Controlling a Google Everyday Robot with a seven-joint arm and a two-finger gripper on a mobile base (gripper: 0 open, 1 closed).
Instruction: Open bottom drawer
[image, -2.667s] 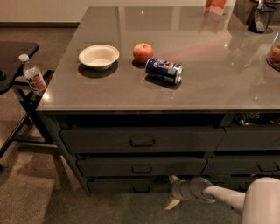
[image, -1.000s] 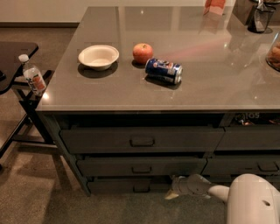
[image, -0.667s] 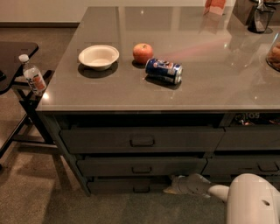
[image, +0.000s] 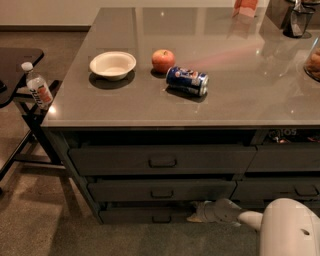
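Drawer-fronted grey counter (image: 240, 85) seen from above and in front. The bottom drawer (image: 135, 215), the lowest and slimmest front of the left stack, sits just above the carpet and looks shut, or very nearly so. Its small rectangular handle (image: 161, 219) is at the centre.

The pale gripper (image: 195, 215) is down at floor level, at the right end of that drawer front, just beside the handle but not on it. It reaches in from the right on a white arm (image: 227, 212). It is nearly closed and still closing.

To do this step well, the gripper probably needs to finish closing on the drawer's right end, then pull straight out toward the camera. The pull should stay level and low so it does not snag the middle drawer (image: 125, 191) above.

Counts:
- Three drawer fronts in the left stack, including the tall top drawer (image: 115, 160).
- A neighbouring stack (image: 285, 159) at right shows two fronts; any lower one is hidden by the robot.
- On the counter: one white bowl (image: 112, 64), one apple (image: 163, 60), and one blue drink can (image: 187, 80) lying on its side.
- One water bottle (image: 37, 89) stands on a dark side stand at left.
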